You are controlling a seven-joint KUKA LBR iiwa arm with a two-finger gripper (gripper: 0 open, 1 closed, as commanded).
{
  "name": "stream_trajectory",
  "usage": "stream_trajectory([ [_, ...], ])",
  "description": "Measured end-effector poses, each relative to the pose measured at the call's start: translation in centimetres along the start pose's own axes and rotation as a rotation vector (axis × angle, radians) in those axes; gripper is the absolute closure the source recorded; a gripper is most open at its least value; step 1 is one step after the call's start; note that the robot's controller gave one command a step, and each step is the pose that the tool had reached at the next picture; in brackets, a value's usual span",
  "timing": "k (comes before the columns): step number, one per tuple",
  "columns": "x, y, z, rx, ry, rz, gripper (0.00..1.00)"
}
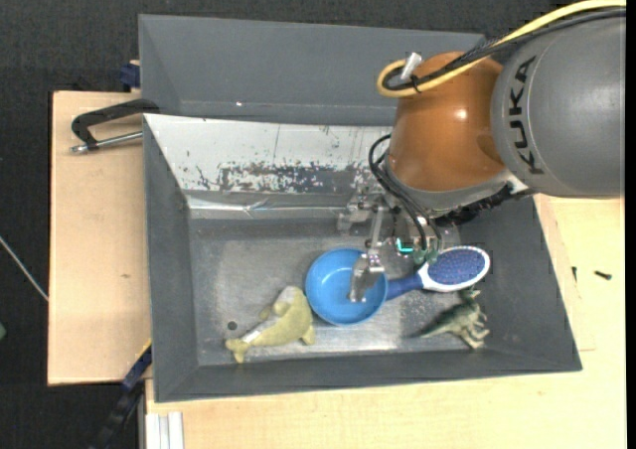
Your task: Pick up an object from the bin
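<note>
Left of the gripper (364,278) lies a yellowish toy animal (275,326). The gripper is low over the blue bowl (328,293), with a blue-white brush (457,269) and a green dinosaur (460,322) to its right. Nothing looks lifted yet, and I cannot tell how far the gripper is open.

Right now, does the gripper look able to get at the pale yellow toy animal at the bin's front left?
Probably yes. The pale yellow toy animal lies uncovered on the bin floor, just left of the blue bowl that the gripper hangs over; nothing lies on it.
</note>
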State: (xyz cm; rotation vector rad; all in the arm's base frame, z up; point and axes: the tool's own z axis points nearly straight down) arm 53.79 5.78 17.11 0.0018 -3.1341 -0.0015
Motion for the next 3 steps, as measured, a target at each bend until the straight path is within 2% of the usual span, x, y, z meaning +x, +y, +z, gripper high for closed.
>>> stream_trajectory([
  [1,-0.8,-0.6,9.9,-0.002,-0.012,-0.007,0.00],
  [2,-1.2,-0.3,9.2,-0.007,-0.023,-0.006,1.00],
  [3,0.8,-0.2,-3.1,-0.002,-0.020,-0.005,1.00],
])
